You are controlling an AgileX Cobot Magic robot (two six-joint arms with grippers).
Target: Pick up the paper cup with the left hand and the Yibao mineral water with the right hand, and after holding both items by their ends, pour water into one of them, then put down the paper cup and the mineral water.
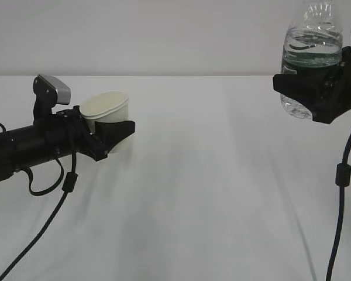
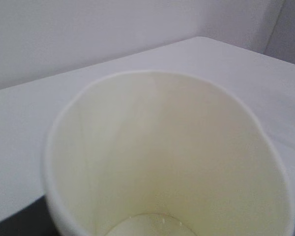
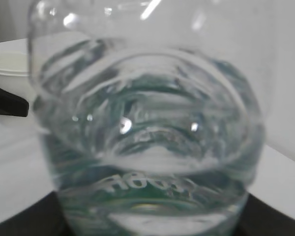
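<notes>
1. The left hand [image 1: 105,140] holds the paper cup [image 1: 108,120] in its pincer, the black jaws pinching the cup wall near the base. The cup is held over the left part of the white bench [image 1: 222,193], and its bottom is clear of the surface.
2. The right hand [image 1: 316,93] has its pincer pinching the Yibao mineral water [image 1: 310,58] around the body. The bottle is lifted high at the right edge of the exterior view, well apart from the cup.
3. Risk, as I judge it: the cup is thin paper, and the jaws press it from two sides. In the left wrist view the rim [image 2: 152,73] already looks a little oval, so a harder squeeze could fold the wall and spill whatever is poured in.
4. Risk, as I judge it: the bottle and cup are far from each other. If the two hands do not meet well, the water could miss the narrow opening and land on the bench.
5. Risk: the bottle is smooth, ribbed plastic and could slide in the jaws when tilted. I cannot see whether its cap is on.
6. The cup is white outside, pale cream inside, and a few small drops seem to sit on its bottom [image 2: 147,223].
7. The bottle is clear, with a dark green band and water inside.
</notes>
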